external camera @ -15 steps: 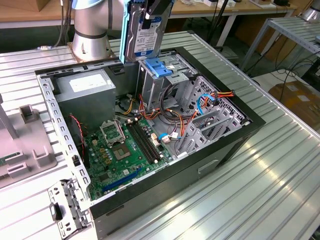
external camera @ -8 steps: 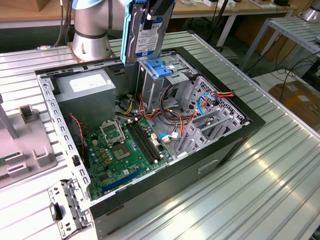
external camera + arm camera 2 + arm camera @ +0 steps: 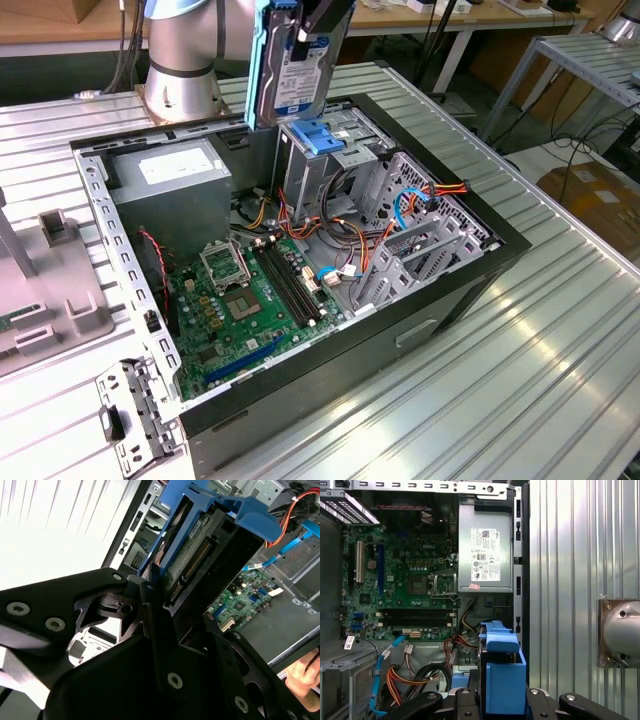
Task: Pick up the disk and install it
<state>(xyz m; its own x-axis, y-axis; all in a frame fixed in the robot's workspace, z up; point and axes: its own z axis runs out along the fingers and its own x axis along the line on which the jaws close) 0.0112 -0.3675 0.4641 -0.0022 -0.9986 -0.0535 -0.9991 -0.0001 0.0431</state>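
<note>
The disk (image 3: 303, 62) hangs upright on its edge, its white-and-blue label facing the exterior view and a blue side rail (image 3: 264, 60) along one edge. My gripper (image 3: 322, 22) is shut on it from above. The disk is just above the upright grey drive cage with the blue latch (image 3: 312, 138) inside the open computer case. In the second wrist view the black fingers (image 3: 150, 605) clamp the disk (image 3: 197, 555), whose green circuit board and blue rails show. In the first wrist view the disk's blue rail (image 3: 505, 677) sticks out past my gripper (image 3: 503, 702).
The open case (image 3: 470, 290) lies on a ribbed metal table (image 3: 560, 360). Inside are a grey power supply box (image 3: 170, 180), a green motherboard (image 3: 240, 300) and loose orange, red and blue cables (image 3: 410, 200) by the cage. The arm's base (image 3: 180, 60) stands behind the case.
</note>
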